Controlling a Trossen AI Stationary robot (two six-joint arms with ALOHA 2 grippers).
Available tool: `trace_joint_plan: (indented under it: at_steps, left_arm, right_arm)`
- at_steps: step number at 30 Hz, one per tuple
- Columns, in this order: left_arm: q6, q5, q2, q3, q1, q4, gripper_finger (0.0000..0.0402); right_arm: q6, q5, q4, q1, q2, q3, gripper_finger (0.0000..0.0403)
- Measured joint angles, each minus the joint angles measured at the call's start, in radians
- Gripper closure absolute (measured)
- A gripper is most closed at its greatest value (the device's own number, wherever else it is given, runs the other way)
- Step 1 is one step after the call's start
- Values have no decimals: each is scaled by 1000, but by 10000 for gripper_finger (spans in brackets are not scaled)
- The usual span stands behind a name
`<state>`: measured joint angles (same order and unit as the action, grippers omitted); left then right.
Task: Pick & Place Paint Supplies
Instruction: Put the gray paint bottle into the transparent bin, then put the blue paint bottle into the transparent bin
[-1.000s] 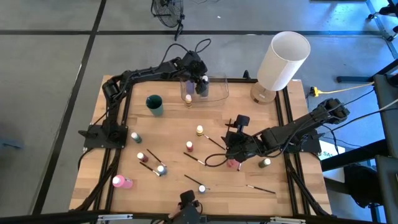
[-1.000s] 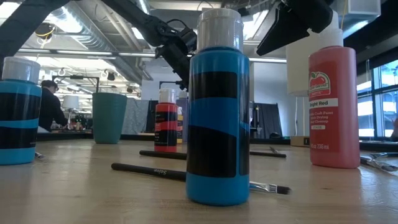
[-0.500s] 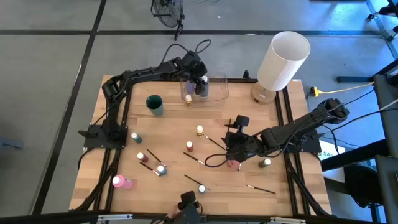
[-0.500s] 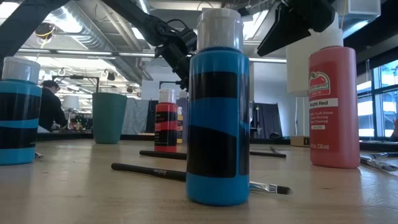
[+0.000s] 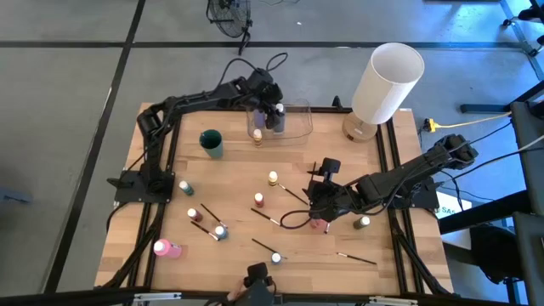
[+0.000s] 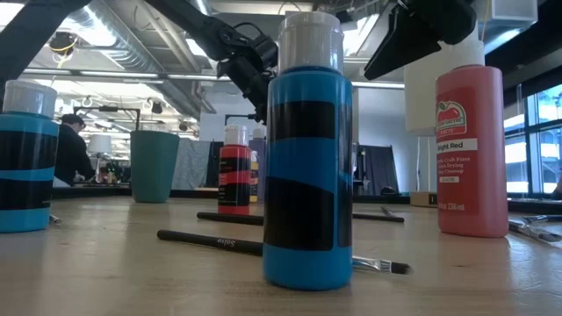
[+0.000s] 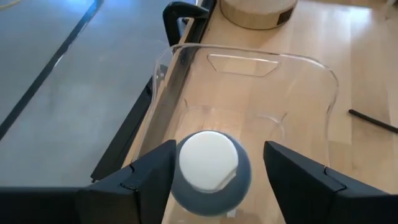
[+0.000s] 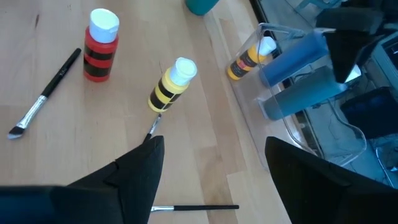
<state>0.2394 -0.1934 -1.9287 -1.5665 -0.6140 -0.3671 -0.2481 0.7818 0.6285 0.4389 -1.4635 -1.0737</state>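
My left gripper (image 7: 217,168) hangs over the clear container (image 5: 293,126) at the table's far side. A grey-blue bottle with a white cap (image 7: 211,165) stands between its open fingers, inside the container. An orange bottle (image 8: 249,59) is in there too. My right gripper (image 8: 211,162) hovers open over the table's middle right, with nothing between its fingers. A yellow bottle (image 8: 171,84), a red bottle (image 8: 99,50) and a brush (image 8: 43,96) are on the wood ahead of it. A pink bottle (image 5: 319,223) sits under its arm. My left gripper comes slanting down from the left, one finger on each side of the grey-blue bottle's shoulder (image 7: 239,186). A gap shows between the bottle and one finger (image 7: 292,180). Whether the other finger (image 7: 149,180) touches it, I cannot tell.
A teal cup (image 5: 212,143) stands left of the container, and a large white cylinder (image 5: 387,82) at the far right. Several more bottles (image 5: 166,248) and thin brushes (image 5: 357,257) are scattered over the near half. A blue bottle (image 6: 307,167) stands close to the low camera.
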Motion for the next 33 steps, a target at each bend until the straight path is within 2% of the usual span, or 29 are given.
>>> trace_joint_plan:
  at_steps: [3,7,14,21,27,33]
  left_arm:
    - [13,-16,9,0,0,3,132]
    - [7,25,29,0,1,1,117]
    - [36,172,104,0,19,-2,116]
    - [71,176,224,-2,84,-22,115]
    - [20,175,351,-2,170,-308,116]
    - [-198,171,449,-2,267,-551,114]
  right_arm:
    - [-2,0,0,0,0,0,119]
    - [-3,0,-1,0,0,0,119]
    - [-3,0,-4,0,0,0,119]
    - [-3,0,-3,0,0,0,119]
    - [-3,0,5,0,0,0,119]
    - [-14,-11,7,0,0,0,119]
